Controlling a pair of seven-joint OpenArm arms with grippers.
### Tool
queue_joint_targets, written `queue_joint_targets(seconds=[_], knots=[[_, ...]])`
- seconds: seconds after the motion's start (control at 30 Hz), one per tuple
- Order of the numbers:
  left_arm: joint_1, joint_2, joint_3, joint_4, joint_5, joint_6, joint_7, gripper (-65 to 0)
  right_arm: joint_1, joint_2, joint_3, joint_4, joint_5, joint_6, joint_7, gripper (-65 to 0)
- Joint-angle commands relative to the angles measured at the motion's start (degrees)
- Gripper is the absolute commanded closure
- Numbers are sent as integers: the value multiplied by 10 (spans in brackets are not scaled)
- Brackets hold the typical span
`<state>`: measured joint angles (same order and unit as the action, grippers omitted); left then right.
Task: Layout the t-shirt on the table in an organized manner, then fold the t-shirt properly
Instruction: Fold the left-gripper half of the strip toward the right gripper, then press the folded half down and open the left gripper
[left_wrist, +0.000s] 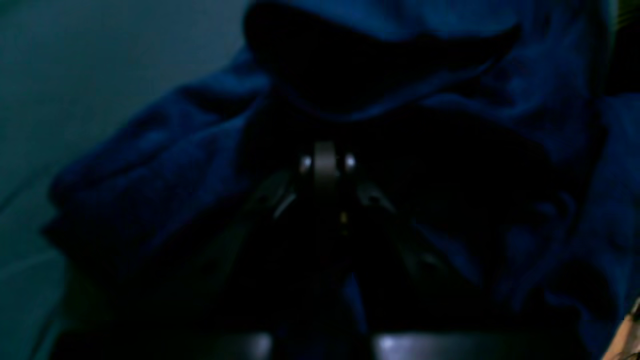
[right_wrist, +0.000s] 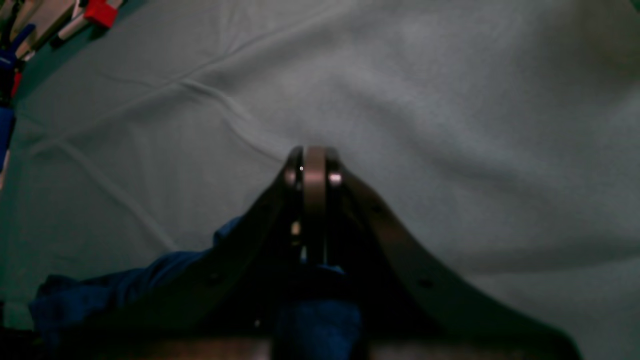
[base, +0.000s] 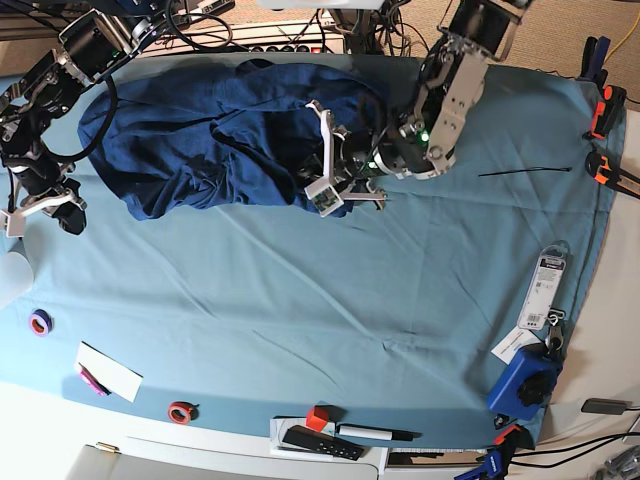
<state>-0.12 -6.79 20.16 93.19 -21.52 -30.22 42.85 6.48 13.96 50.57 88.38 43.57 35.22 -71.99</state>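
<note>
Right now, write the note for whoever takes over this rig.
Left gripper: shut, buried in the shirt's folds at its near edge; whether it pinches cloth cannot be told.
Right gripper: shut over bare table; some blue fabric shows by its jaws, grip unclear.
Shirt: bunched in a rumpled heap at the far side of the table.
Done: nothing is laid flat.
Left: spread the shirt smooth, then fold it.

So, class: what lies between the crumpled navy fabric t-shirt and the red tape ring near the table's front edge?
Base view: only bare teal cloth-covered table between t-shirt and ring.
</note>
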Motion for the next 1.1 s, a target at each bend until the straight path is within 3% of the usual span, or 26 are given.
queue_joint_targets(seconds=[0.0, 0.33, 0.47, 0.6, 0.73, 0.9, 1.07], knots=[[-13, 6, 0, 9, -20, -2, -13, 0, 8, 11, 1, 8, 14, 3, 15, 0], [-27, 90, 16, 9, -25, -26, -8, 0, 8, 11, 1, 8, 14, 3, 16, 0], [-34, 99, 85, 0, 25, 6, -35, 0, 8, 11, 1, 8, 14, 3, 16, 0], [-57, 99, 168, -18, 98, 52, -80, 0, 8, 11, 1, 8, 14, 3, 16, 0], [-97, 99, 214, -16, 123, 74, -47, 0, 8, 11, 1, 8, 14, 3, 16, 0], [-108, 85, 176, 69, 80, 73, -3, 0, 8, 11, 1, 8, 14, 4, 17, 0], [-96, 23, 101, 89, 73, 63, 12, 0, 8, 11, 1, 8, 14, 4, 17, 0]])
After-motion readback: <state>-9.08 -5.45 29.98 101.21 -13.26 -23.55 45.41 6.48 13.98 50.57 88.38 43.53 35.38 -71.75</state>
